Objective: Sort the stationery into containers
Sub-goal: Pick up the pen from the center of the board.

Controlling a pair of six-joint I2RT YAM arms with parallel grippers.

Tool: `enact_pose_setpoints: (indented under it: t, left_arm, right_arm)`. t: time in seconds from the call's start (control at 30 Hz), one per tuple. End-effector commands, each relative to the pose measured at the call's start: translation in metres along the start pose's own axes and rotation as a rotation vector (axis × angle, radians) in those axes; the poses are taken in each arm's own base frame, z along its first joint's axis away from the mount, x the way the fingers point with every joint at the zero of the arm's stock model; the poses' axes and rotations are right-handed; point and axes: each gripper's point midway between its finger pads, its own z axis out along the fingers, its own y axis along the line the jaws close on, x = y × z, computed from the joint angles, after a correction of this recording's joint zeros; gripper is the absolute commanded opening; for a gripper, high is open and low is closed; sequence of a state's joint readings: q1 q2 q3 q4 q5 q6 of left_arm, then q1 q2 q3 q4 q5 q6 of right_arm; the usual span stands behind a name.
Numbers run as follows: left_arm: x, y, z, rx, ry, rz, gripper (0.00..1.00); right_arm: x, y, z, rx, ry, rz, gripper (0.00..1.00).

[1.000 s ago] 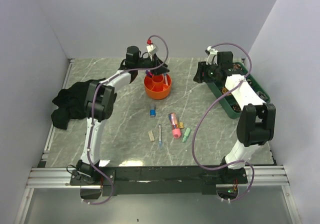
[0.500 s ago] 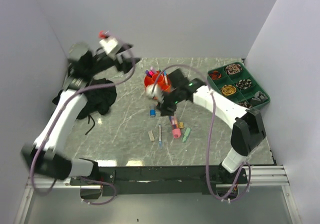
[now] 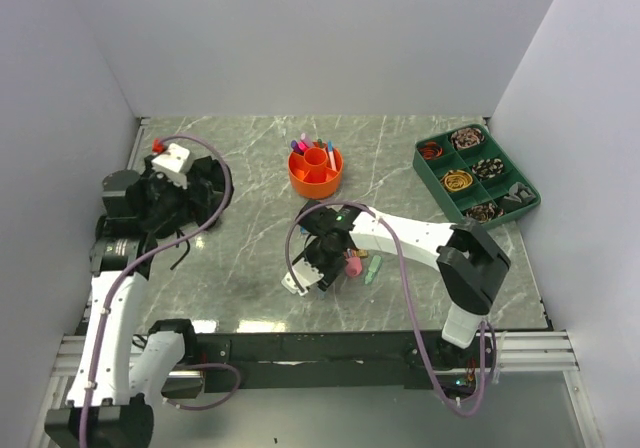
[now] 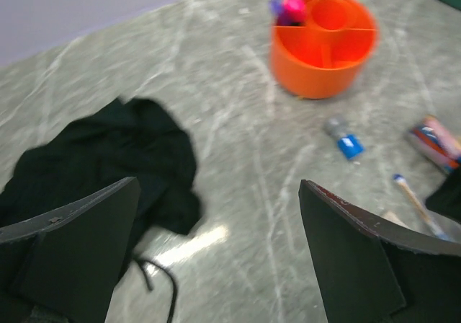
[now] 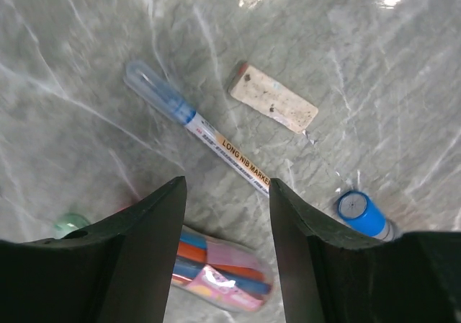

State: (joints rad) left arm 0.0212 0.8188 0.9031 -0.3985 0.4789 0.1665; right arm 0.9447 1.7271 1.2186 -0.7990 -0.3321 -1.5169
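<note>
The round orange holder stands at the table's middle back with several pens upright in it; it also shows in the left wrist view. Loose stationery lies in front of it: a long-nib marker, a beige eraser, a blue-capped piece and a clear multicolour pack. My right gripper hovers open just over the pack and the marker's end, holding nothing; from above it hides most of them beside a pink piece and a green one. My left gripper is wide open and empty.
A black cloth bundle lies at the left, under my left gripper, with a loose cord. A dark green compartment tray sits at the back right. Grey walls close in the left, back and right sides.
My left arm swung away from the orange holder to the left over the black cloth and opened wide. My right arm came from the green tray down over the loose stationery.
</note>
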Motion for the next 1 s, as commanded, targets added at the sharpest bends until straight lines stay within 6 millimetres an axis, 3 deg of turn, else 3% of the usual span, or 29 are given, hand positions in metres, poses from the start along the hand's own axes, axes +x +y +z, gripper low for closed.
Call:
enact_pose_setpoints:
  t: [0.0,0.4,0.83,0.93,0.97]
  left_arm:
    - [0.010,0.024,-0.019,-0.138,0.027,-0.062,1.00]
    - [0.007,0.036,-0.027,-0.195,0.005,-0.077,1.00]
    - [-0.001,0.033,-0.032,-0.187,-0.007,-0.080,0.99]
    - [-0.001,0.033,-0.034,-0.192,-0.007,-0.077,0.99]
    - [0.000,0.033,-0.034,-0.194,-0.003,-0.079,1.00]
  right_arm:
    - [0.010,-0.013,0.006,-0.025,0.064,-0.165,0.57]
    - [0.003,-0.003,0.036,-0.114,0.056,-0.266,0.51]
    - [-0.003,0.033,0.058,-0.295,0.055,-0.228,0.41]
    - [0.000,0.036,0.062,-0.331,0.067,-0.211,0.31]
    - [0.001,0.037,0.063,-0.337,0.070,-0.210,0.23]
